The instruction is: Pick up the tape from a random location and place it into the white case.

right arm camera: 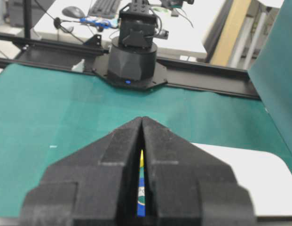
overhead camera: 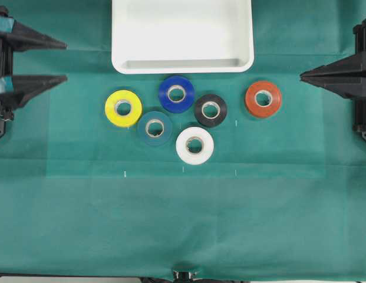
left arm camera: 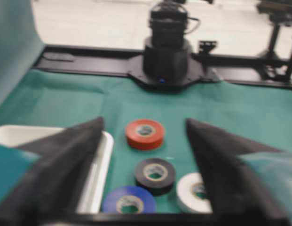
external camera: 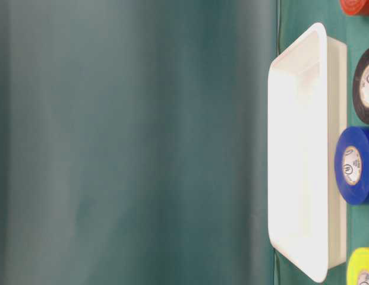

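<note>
The tape [overhead camera: 123, 108] is lying flat on the desk [overhead camera: 171, 224] toward its left edge, just off the left claw [overhead camera: 65, 60], whose jaws are standing apart; the right claw [overhead camera: 302, 75] is sitting pressed together.

the table is viewed straight down from overhead, with the left gripper [overhead camera: 66, 60] and right gripper [overhead camera: 302, 75] at its side edges. the table-level view is turned sideways, close against the white case [external camera: 303, 154]. each wrist view is aimed level past its own jaws; the blue roll [left arm camera: 129, 201] ahead of the left jaws is shared with the overhead view.
</note>
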`<state>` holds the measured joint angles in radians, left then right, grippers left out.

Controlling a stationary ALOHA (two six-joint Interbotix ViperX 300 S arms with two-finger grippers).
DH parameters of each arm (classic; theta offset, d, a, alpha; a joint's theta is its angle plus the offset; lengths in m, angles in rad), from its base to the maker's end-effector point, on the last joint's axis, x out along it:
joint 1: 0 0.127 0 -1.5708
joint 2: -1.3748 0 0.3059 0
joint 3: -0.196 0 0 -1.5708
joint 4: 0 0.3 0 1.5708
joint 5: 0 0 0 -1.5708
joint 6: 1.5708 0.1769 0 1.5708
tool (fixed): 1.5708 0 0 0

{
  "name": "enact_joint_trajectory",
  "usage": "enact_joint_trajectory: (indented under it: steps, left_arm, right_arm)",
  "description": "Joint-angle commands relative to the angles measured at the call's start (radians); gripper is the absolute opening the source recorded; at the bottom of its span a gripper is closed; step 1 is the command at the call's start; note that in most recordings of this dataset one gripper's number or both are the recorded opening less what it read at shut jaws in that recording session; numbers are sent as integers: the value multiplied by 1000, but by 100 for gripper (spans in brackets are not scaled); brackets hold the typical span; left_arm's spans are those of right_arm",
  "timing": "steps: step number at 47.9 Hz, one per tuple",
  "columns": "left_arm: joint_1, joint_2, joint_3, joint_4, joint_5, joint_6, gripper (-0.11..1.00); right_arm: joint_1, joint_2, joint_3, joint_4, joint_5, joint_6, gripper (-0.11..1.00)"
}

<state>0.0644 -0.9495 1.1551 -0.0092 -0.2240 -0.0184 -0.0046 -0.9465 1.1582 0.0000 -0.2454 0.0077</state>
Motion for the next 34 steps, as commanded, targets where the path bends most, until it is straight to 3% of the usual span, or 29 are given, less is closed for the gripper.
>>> enact_joint_trajectory:
  steps: [1, 6, 27, 34]
  left_arm:
    - [-5, 6, -5, -3, -5, -2, 87]
    - [-6, 6, -5, -3, -5, -2, 100]
    - [-5, 11, -9, -3, -17, -2, 99]
    - [-3, 71, -28, -3, -35, 0, 99]
  right_arm:
    - [0, 8, -28, -2, -5, -2, 0]
    - [-2, 8, -28, -2, -3, -2, 0]
    - [0, 8, -32, -2, -3, -2, 0]
    - [0, 9, -32, -3, -3, -3, 0]
